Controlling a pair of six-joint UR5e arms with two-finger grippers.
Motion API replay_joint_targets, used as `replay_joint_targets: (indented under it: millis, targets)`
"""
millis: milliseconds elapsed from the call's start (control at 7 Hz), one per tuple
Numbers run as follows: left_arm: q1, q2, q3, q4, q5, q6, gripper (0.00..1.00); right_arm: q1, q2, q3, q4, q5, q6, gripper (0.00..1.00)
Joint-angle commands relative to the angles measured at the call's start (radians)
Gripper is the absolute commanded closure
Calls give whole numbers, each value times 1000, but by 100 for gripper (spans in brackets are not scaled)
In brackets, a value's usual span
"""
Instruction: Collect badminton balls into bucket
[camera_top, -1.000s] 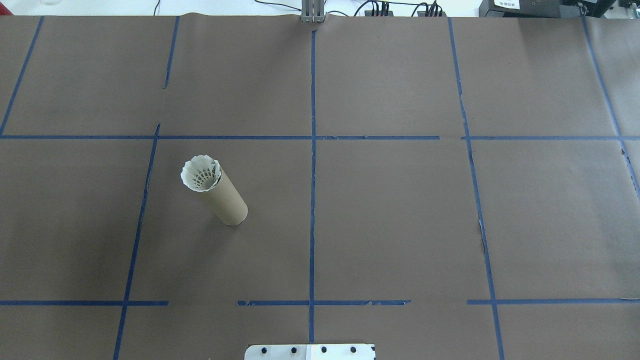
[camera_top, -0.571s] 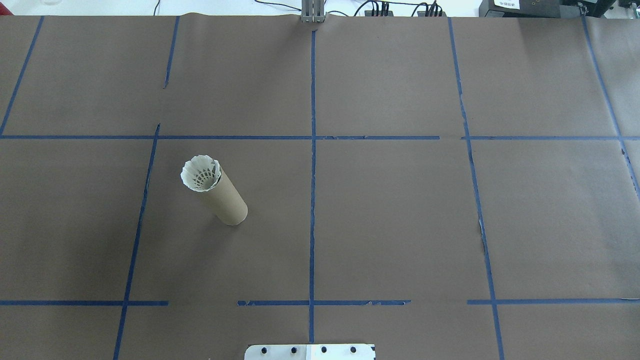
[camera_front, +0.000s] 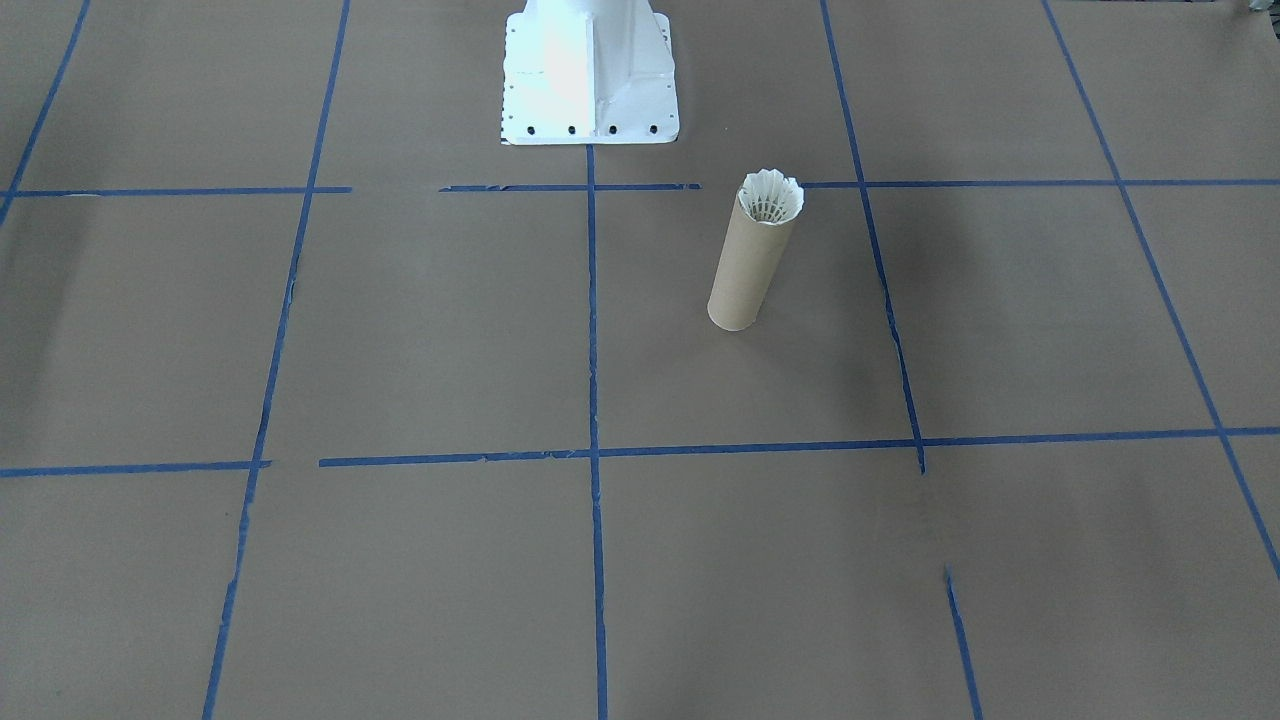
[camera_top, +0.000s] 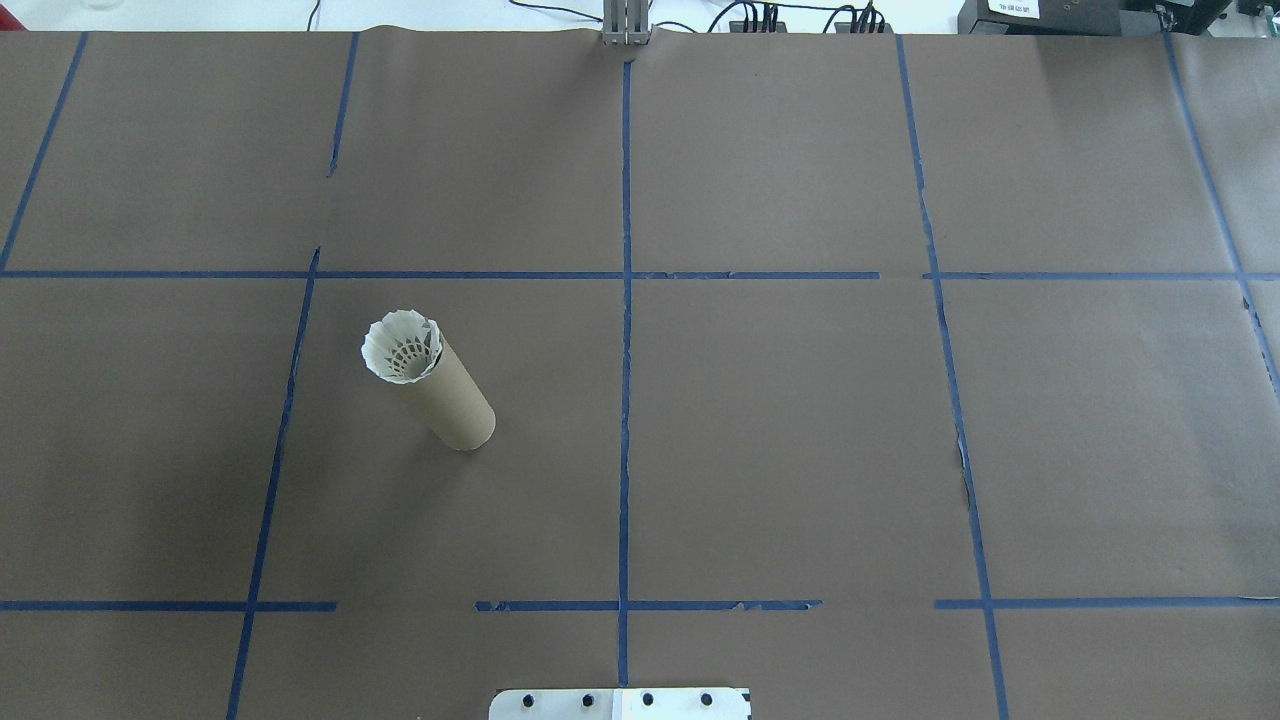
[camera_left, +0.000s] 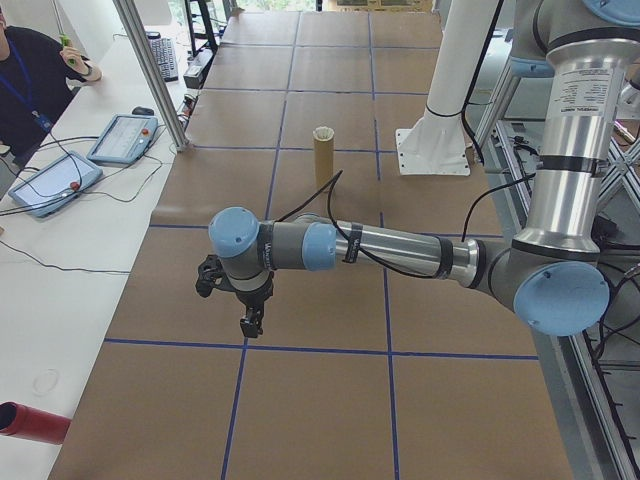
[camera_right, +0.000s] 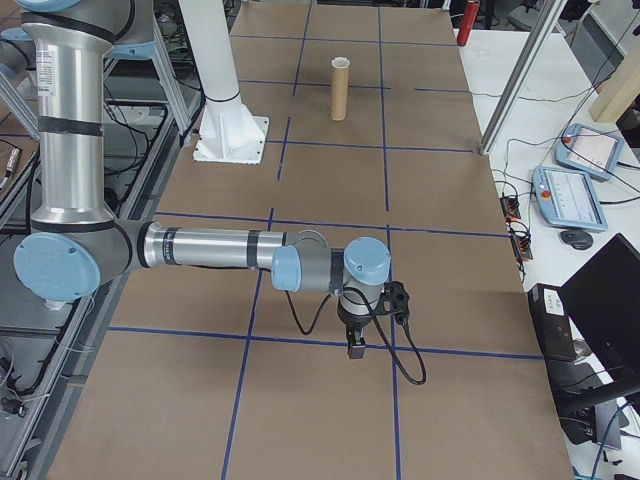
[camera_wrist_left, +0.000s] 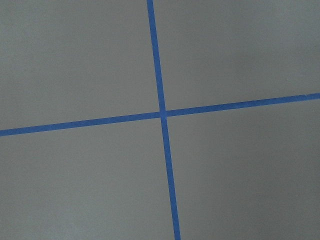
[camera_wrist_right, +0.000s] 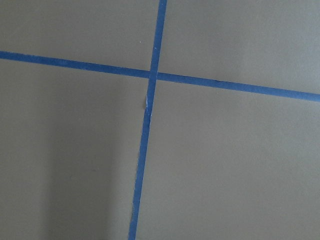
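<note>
Brown table (camera_top: 800, 450), grippers' opening indiscernible

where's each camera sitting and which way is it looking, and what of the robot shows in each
Front-facing: across the table, looking steeply down at the upright brown cardboard tube holding the white feathered shuttlecock; only the white metal robot base shows.
Overhead: behind the robot, looking forward and down; same tube, base plate edge only.
Exterior left: table's end; near left arm, left gripper.
Exterior right: opposite end; near right arm, right gripper.
Wrist cameras: straight down on blue tape crosses; no robot parts.
All four exterior views share the tube.
</note>
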Motion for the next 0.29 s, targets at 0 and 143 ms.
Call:
replay_joint_targets:
  millis: [0, 143]
  targets:
    - [-1, -2, 0, 0, 0, -1, 0, 0, 0, 0, 0, 0, 0, 0]
    - [1, -2, 2, 0, 0, -1, 0, 0, 0, 2, 0, 0, 0, 0]
